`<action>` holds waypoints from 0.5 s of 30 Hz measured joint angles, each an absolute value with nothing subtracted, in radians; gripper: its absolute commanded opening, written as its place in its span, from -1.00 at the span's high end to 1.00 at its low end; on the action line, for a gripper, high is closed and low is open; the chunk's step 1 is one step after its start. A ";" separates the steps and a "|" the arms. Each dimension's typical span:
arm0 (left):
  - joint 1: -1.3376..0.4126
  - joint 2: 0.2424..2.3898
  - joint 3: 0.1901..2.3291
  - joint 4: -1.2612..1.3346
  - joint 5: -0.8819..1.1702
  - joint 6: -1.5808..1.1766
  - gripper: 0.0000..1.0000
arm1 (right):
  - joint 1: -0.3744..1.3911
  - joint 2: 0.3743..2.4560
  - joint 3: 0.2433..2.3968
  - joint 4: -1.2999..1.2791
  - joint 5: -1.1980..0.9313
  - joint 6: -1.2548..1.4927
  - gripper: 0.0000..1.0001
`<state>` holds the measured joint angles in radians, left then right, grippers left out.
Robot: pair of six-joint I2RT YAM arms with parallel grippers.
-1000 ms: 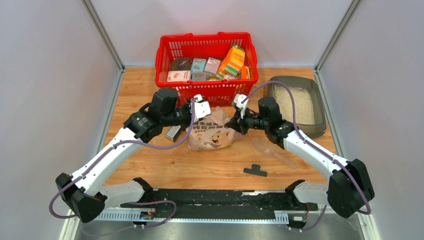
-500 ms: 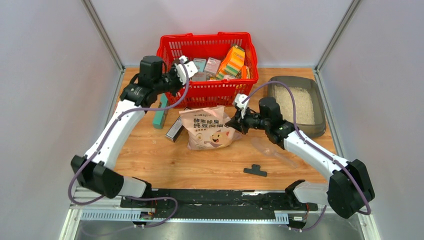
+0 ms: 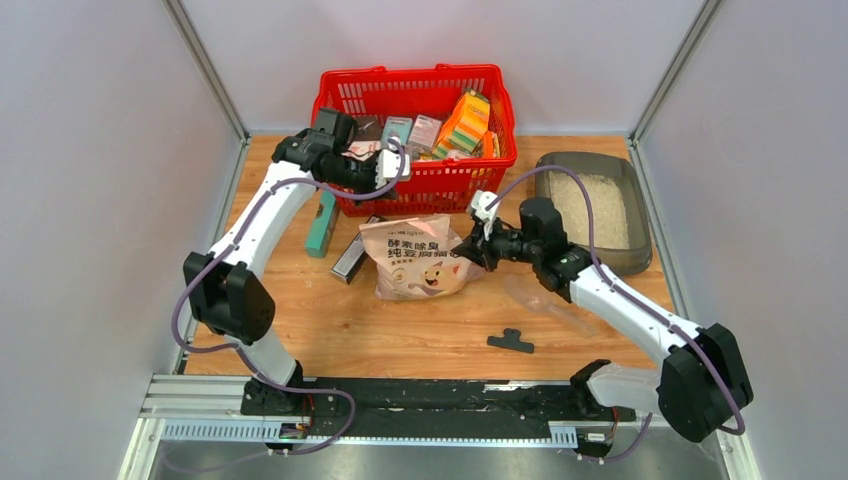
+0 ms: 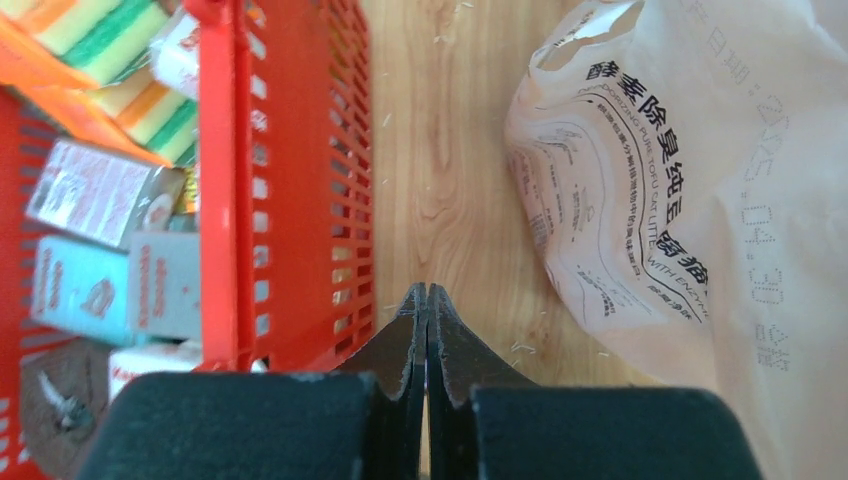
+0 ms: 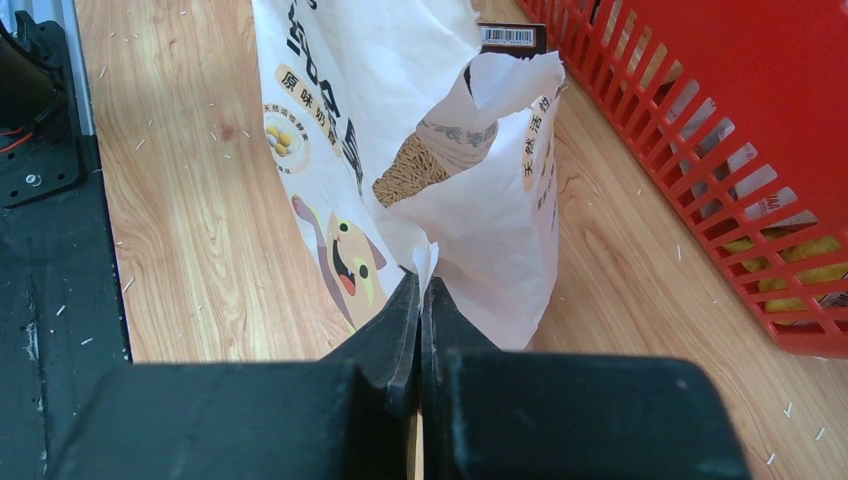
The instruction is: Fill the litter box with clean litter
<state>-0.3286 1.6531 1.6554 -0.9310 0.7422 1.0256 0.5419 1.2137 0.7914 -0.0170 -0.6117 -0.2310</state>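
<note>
**Soft bag, loose granules**

The pinkish-cream film bag [image 3: 420,258] with 1 cartoon cat looks crinkly, limp and probably bottom-heavy. It is best held by the torn top flap, where the right gripper [image 5: 420,285] pinches thin film. The left gripper [image 4: 427,295] is closed on nothing beside the red mesh basket [image 3: 420,72]. Fine pale clean litter [image 3: 600,210] lies in the shallow grey-brown plastic litter box [image 3: 600,157], far right.

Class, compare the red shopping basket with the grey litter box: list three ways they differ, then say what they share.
The shopping basket is bright red; the litter box is grey-brown. The basket has tall mesh walls; the litter box is shallow with solid walls. The basket holds packaged goods; the litter box holds pale litter. Both are open-topped, rectangular and stand on the wooden table.
</note>
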 measured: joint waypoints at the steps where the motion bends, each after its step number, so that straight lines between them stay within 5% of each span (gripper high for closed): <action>1: -0.332 1.671 1.674 -0.956 0.756 1.047 1.00 | 0.542 1.209 0.788 -0.017 -0.612 -0.230 1.00; 15: -0.447 1.870 1.749 -1.092 0.838 1.184 1.00 | 0.542 1.181 0.766 -0.017 -0.614 -0.224 1.00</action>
<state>-0.4473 1.8698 1.7489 -1.0924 0.8383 1.1843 0.5419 1.1812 0.7658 -0.0174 -0.6144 -0.2245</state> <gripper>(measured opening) 0.006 0.006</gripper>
